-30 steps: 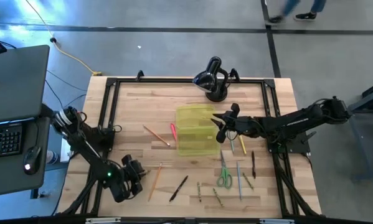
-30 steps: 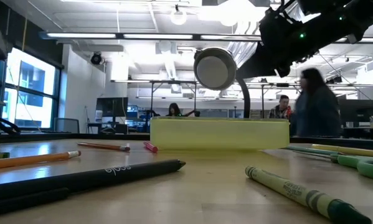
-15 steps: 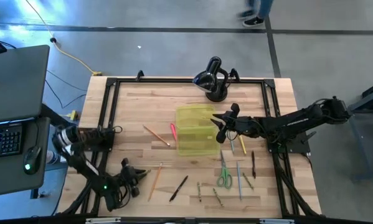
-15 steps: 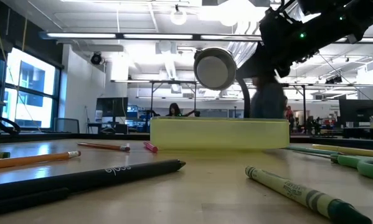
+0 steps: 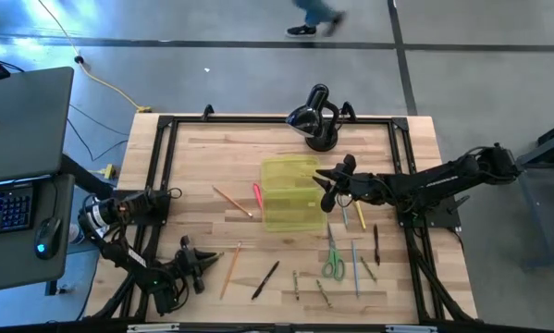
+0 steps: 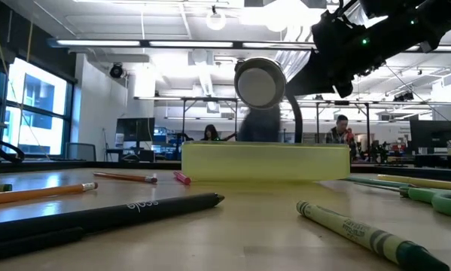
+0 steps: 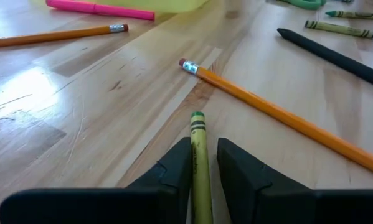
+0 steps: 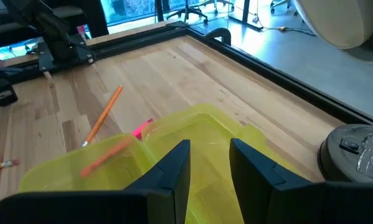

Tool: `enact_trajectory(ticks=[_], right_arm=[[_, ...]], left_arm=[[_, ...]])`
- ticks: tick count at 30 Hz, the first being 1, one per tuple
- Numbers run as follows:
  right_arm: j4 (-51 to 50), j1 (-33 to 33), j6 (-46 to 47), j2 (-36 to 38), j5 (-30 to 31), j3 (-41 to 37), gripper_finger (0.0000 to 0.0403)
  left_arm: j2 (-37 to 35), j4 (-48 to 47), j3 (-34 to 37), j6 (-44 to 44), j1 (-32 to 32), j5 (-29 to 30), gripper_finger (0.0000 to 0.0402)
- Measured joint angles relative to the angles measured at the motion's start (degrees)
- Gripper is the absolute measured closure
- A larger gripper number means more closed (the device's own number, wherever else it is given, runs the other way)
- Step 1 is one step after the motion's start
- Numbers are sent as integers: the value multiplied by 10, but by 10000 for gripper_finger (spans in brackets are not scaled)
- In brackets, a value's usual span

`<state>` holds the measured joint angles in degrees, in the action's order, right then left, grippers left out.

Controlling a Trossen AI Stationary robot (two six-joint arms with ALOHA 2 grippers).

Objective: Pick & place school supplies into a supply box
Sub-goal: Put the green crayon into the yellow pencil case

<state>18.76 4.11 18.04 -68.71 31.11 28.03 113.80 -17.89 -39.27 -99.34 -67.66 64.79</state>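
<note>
Wooden desk [image 5: 203, 166] | left tool [image 7: 202, 163] open around green crayon [image 7: 199, 155], lengthwise | supply box [image 5: 290, 192] far ahead | right tool [image 8: 208, 163] empty, parted above box

We see a translucent yellow-green supply box [image 5: 290, 193], an orange pencil [image 7: 279, 116], a pink pen [image 7: 99, 9] — all on the pale wood desk [image 5: 221, 166].

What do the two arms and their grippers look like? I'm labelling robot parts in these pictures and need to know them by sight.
Both arms are dark, nearly black, jointed links. The right arm ends in the right gripper, whose two fingers are blocky, matte-black wedges. The left gripper has the same black wedge fingers. A green light glows on the right arm's housing in the low view, and dark cables run along its links.
</note>
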Motion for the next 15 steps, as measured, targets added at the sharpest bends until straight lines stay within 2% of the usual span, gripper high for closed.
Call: enact_trajectory(ticks=[3,6,9,13,15], right_arm=[[0,0,0,0,0,0,311],[0,0,0,0,0,0,311],[0,0,1,0,0,0,311],[13,0,0,0,0,0,311],[23,0,0,0,0,0,311]], left_arm=[[0,3,1,-2,0,2,317],[0,5,1,-2,0,7,360],[1,14,1,-3,1,18,365],[3,17,2,-6,24,84,365],[-8,2,3,-4,42,139,365]])
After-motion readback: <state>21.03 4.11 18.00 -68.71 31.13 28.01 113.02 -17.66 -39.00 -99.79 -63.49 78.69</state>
